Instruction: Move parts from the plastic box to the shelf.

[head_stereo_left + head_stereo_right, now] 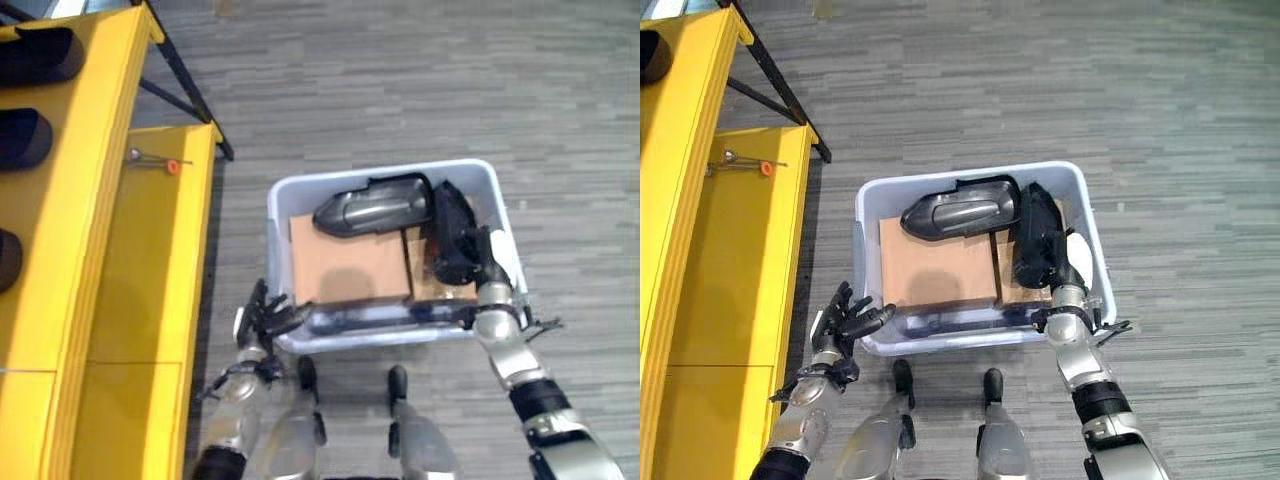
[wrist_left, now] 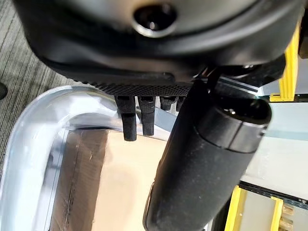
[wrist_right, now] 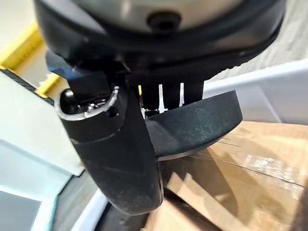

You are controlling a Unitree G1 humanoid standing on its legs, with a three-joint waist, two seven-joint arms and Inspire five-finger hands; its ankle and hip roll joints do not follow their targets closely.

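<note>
Right hand (image 1: 1058, 262) down in the box (image 1: 1076, 195), fingers and thumb curled on a dark part (image 3: 197, 122) by the right wall, likely to lift it toward the yellow shelf (image 1: 70, 200). Left hand (image 1: 845, 320) outside the near-left corner, fingers relaxed, holding nothing. Second part (image 1: 375, 205) on cardboard (image 1: 345, 260), long axis crosswise, narrow end left.

Two black parts (image 1: 375, 205) lie on cardboard inside the pale plastic box (image 1: 390, 338), beside the yellow shelf (image 1: 90, 200).
</note>
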